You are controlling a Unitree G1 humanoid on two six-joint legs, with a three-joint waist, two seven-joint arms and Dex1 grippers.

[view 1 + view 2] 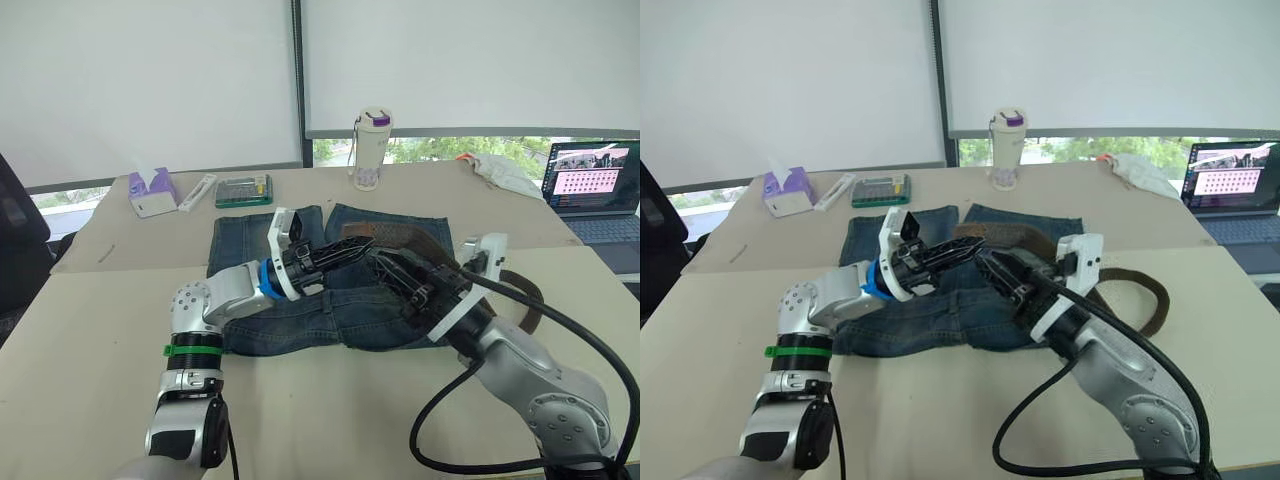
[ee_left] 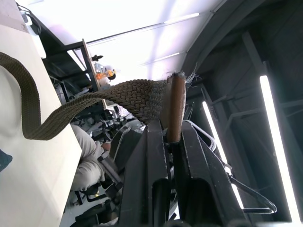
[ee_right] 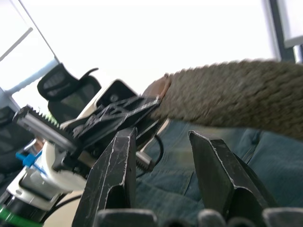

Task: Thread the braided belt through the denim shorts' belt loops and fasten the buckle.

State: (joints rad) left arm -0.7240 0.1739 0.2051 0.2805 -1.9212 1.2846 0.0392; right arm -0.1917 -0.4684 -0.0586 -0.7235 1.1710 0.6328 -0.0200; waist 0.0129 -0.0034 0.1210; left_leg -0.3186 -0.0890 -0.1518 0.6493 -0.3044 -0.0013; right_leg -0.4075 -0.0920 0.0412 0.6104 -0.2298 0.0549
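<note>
I've got the dark brown braided belt [image 2: 137,97] by its stiff reddish leather tip, my left hand [image 2: 171,135] pinched tight on it above the blue denim shorts [image 1: 300,320] lying flat on the beige table [image 1: 330,420]. The strap sags limp, so I judge that tip the only firm hold. My right hand [image 3: 161,156] hangs half open just beside it, gripping nothing.
</note>
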